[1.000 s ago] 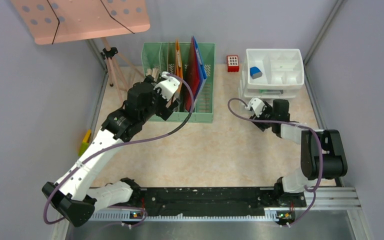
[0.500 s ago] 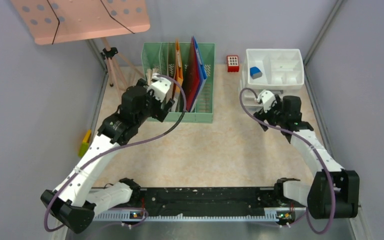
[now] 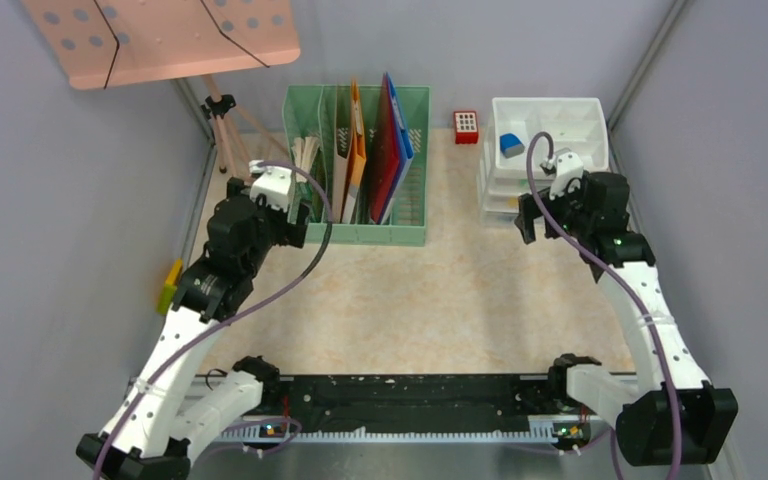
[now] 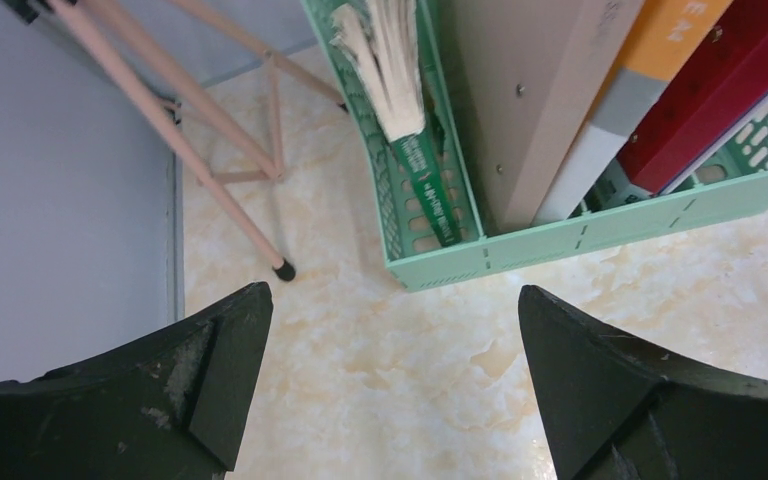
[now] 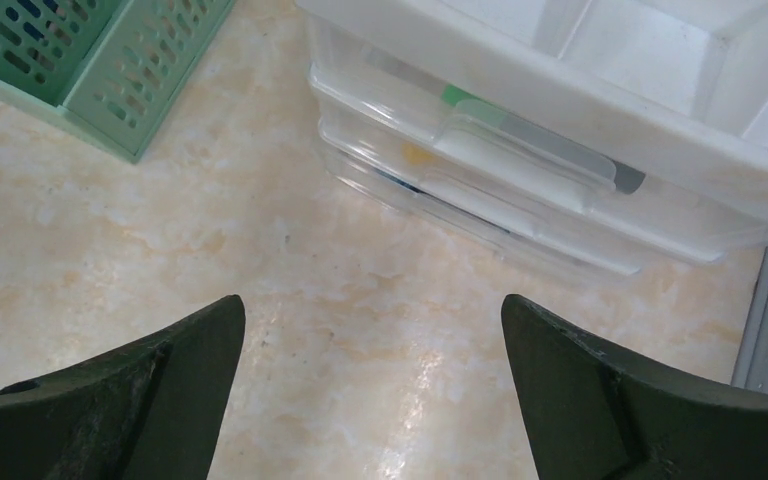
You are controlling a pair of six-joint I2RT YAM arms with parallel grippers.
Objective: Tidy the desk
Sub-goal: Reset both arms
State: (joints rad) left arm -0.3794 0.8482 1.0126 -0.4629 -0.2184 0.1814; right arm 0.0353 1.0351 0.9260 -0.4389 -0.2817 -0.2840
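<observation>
The desk point(image 3: 430, 300) is a beige marbled top. A green file rack point(image 3: 360, 236) at the back holds an orange folder point(image 3: 357, 140), a red folder point(image 3: 385, 150), a blue folder point(image 3: 401, 120) and a paper bundle point(image 3: 307, 158). My left gripper point(image 3: 290, 215) is open and empty over the desk by the rack's front left corner point(image 4: 430, 272); in the left wrist view point(image 4: 392, 292) bare desk lies between the jaws. My right gripper point(image 3: 540, 222) is open and empty, just in front of the white drawer unit point(image 3: 600, 152), over bare desk point(image 5: 372, 300).
A pink music-stand plate point(image 3: 160, 40) on a tripod point(image 3: 225, 130) stands back left; one leg point(image 4: 210, 170) ends near the rack. The top tray holds a blue block point(image 3: 511, 145). A red block point(image 3: 466, 127) sits behind. A yellow-green thing point(image 3: 170, 285) lies by the left wall.
My left gripper has drawn back and left from the rack's compartments to its front left corner. My right arm has risen and turned in front of the drawer unit.
</observation>
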